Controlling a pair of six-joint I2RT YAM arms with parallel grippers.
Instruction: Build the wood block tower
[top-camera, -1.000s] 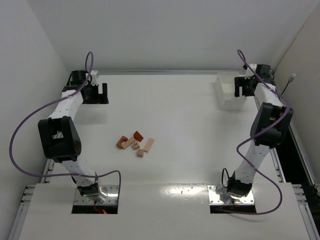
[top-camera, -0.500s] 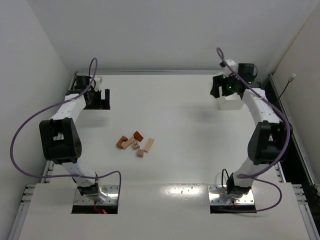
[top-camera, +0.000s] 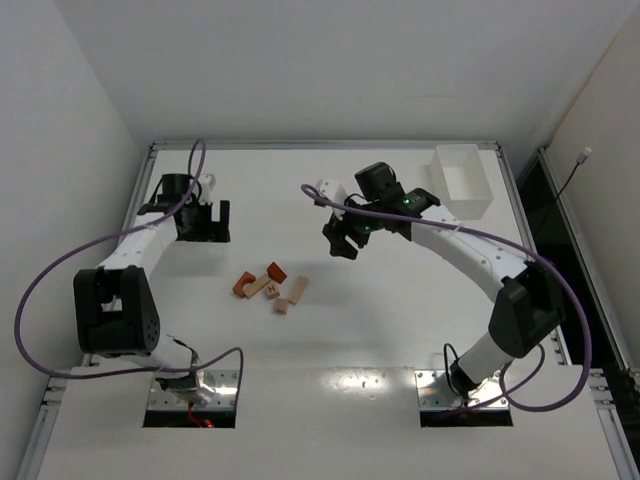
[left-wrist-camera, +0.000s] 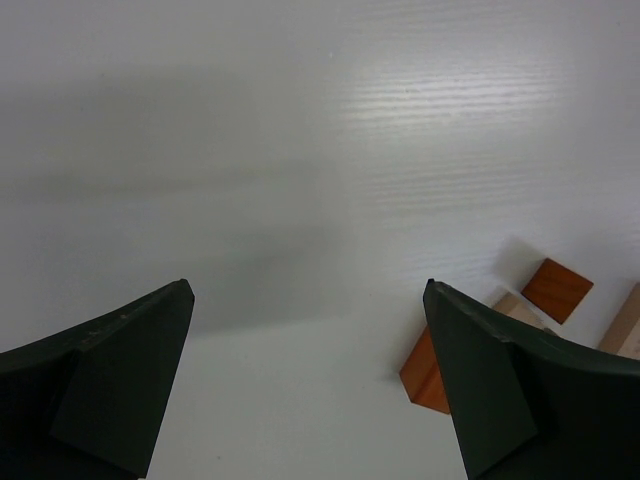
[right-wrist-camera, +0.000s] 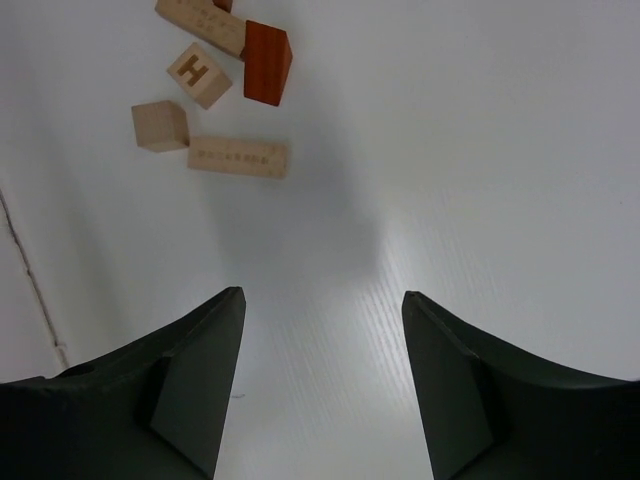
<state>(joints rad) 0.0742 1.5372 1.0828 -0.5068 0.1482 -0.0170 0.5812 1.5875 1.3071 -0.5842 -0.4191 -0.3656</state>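
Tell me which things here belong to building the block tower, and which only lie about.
For the job:
- small pale tan and reddish-brown wooden blocks, lying loose, not yet stacked

Only lying about:
- white rectangular bin, in the far right corner

White table (top-camera: 400, 320), faintly ribbed surface. One loose cluster of wood blocks (top-camera: 270, 288) at 8 o'clock from table centre, pieces lying singly on surface.

Within cluster:
- reddish-brown piece (top-camera: 243, 284) at 9 o'clock edge
- reddish-brown wedge (top-camera: 276, 271) at 12
- tan plank (top-camera: 298, 289) at 3
- tan cube (top-camera: 282, 306) at 5
- lettered cube (right-wrist-camera: 198, 74) mid-cluster

White bin (top-camera: 462, 180) at 2 o'clock, near far edge, well apart from cluster.
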